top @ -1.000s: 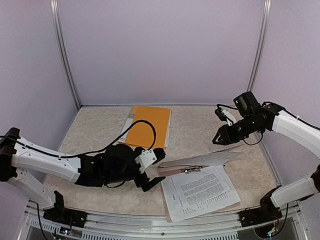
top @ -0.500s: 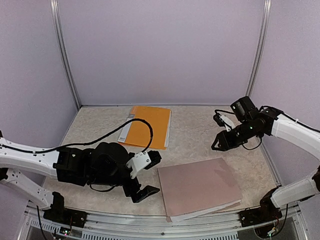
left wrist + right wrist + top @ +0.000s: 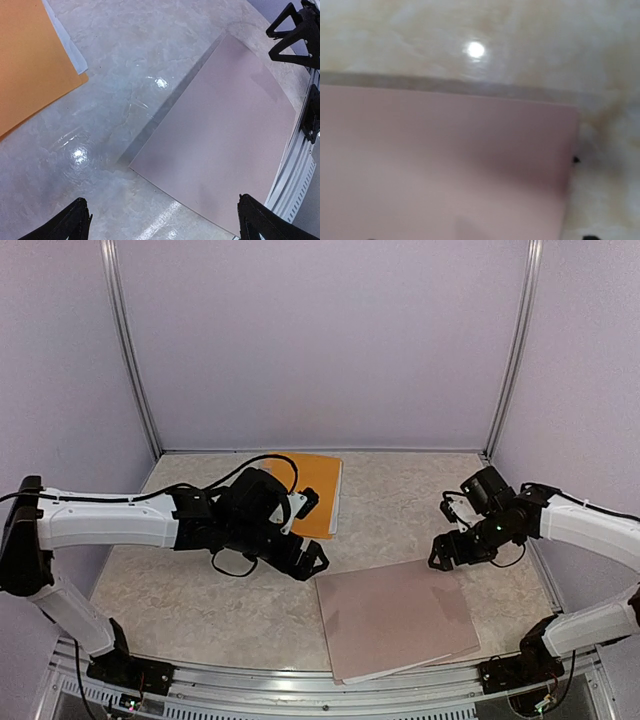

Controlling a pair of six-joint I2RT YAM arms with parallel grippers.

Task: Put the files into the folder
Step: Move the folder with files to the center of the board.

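— Pale lilac walls (image 3: 320,340) close three sides, and a marbled beige table (image 3: 190,590) lies under both arms. What is on it?

— Two covers. A flat taupe card folder (image 3: 395,615) lies closed. Its far right corner is directly beneath the right gripper (image 3: 450,556), and its left edge is just to the right of the left gripper (image 3: 308,532).

— And the files?

— No printed face shows, because the closed cover hides the inside. A thin pale strip (image 3: 410,667) runs along the folder's near edge, too thin to tell whether it is paper.

— The grippers?

— The left gripper is spread wide and empty, with its fingers (image 3: 75,222) at either side of its own view, over bare table. The left wrist view shows the right gripper's two black fingers parted with nothing between them. They sit low over the folder's corner. I cannot tell whether they touch it.

— What else is around?

— A glossy orange card folder (image 3: 322,490) lies behind the left gripper, and a white sheet (image 3: 68,46) pokes out from under its right edge. The left arm's black wrist and a looping black cable (image 3: 255,458) cross over it in the overhead view. A ribbed aluminium rail (image 3: 300,165) runs just beyond the taupe card folder, on the side away from the left gripper.
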